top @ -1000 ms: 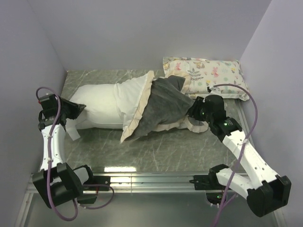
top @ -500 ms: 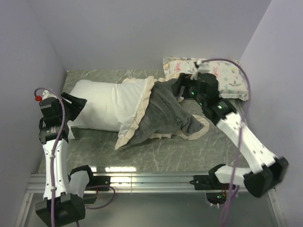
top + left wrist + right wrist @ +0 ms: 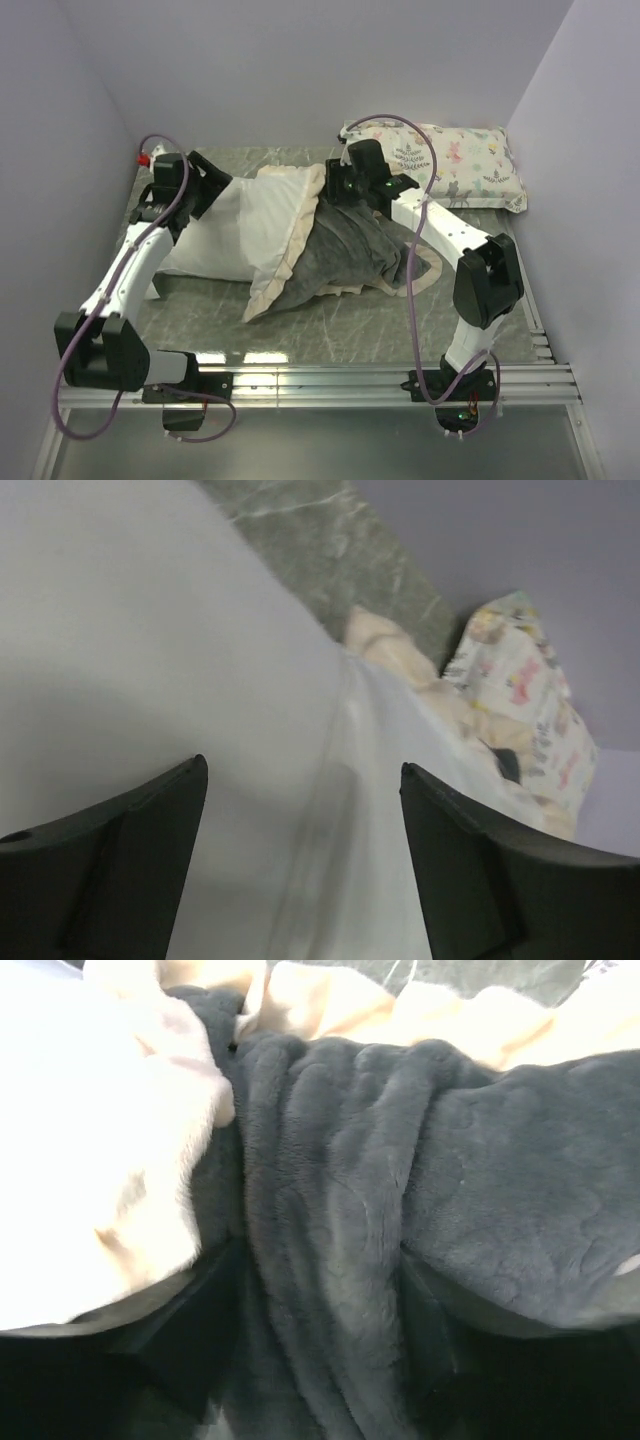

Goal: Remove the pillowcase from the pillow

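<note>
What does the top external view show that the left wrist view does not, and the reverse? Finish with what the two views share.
Only the top external view: both arms whole, and the right gripper at the dark grey plush pillowcase, bunched over one end of the plump plain white pillow. Only the left wrist view: the left gripper close up, its dark fingers spread apart above white fabric. Both: that pillow, the cream ruffled frill, the small animal-and-plant print pillow and the green marbled table.
</note>
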Controlling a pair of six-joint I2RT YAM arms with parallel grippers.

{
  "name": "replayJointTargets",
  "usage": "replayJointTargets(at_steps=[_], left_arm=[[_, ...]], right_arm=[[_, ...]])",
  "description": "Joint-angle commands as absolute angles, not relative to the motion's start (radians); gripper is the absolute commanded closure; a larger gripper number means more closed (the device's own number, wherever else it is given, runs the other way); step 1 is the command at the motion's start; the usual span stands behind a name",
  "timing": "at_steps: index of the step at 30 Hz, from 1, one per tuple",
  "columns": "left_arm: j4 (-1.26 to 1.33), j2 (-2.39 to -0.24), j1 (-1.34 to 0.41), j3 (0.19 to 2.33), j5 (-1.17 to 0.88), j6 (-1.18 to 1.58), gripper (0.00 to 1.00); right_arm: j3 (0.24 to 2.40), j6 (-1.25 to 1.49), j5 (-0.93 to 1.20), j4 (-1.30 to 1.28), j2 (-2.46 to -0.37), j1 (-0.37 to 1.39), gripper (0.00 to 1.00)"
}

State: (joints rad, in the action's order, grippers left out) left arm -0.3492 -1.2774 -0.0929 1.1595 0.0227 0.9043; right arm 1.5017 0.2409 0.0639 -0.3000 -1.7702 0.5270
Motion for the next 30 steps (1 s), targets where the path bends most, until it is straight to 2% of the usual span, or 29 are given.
replayJointTargets(at_steps=[1,2,3,6,8,10,14,15,16,18,19,21,30], left_arm=[[-0.331,-1.331,-0.094,1.140,0.137,1.012,0.15],[-0.331,-1.351,-0.094,1.140,0.133,1.029,0.15],[-0.334,-1.374,-0.094,1.140,0.135,1.034,0.15],[-0.338,-1.451,-0.091,1.114,0.140,1.066,0.16],[-0.313,-1.456,-0.084,1.060,0.130,1.087,0.21],[-0.270,-1.448,-0.071,1.022,0.117,1.098,0.27],[-0.239,-1.457,-0.049,0.982,0.097,1.097,0.47],[-0.239,-1.460,-0.046,0.980,0.095,1.094,0.50],[-0.232,-1.466,-0.043,0.976,0.092,1.094,0.58],[-0.224,-1.471,-0.041,0.970,0.089,1.083,0.68],[-0.225,-1.477,-0.040,0.969,0.090,1.080,0.84],[-0.229,-1.482,-0.035,0.965,0.091,1.069,1.00],[-0.212,-1.425,0.092,0.847,0.034,1.054,1.00]], right_arm=[[1.532,0.258,0.032,-0.324,-1.785,0.545,0.48],[1.528,0.262,0.016,-0.331,-1.790,0.543,0.61],[1.513,0.271,0.006,-0.337,-1.786,0.543,0.81],[1.473,0.288,-0.030,-0.316,-1.749,0.540,0.95],[1.463,0.298,-0.037,-0.316,-1.727,0.537,1.00],[1.463,0.304,-0.047,-0.325,-1.720,0.531,1.00],[1.451,0.310,-0.072,-0.330,-1.689,0.525,1.00],[1.444,0.319,-0.075,-0.330,-1.681,0.520,1.00],[1.442,0.324,-0.077,-0.330,-1.671,0.509,1.00],[1.450,0.333,-0.100,-0.339,-1.660,0.500,1.00],[1.454,0.333,-0.112,-0.360,-1.651,0.485,1.00],[1.471,0.350,-0.146,-0.382,-1.635,0.459,1.00],[1.511,0.449,-0.103,-0.445,-1.540,0.143,1.00]])
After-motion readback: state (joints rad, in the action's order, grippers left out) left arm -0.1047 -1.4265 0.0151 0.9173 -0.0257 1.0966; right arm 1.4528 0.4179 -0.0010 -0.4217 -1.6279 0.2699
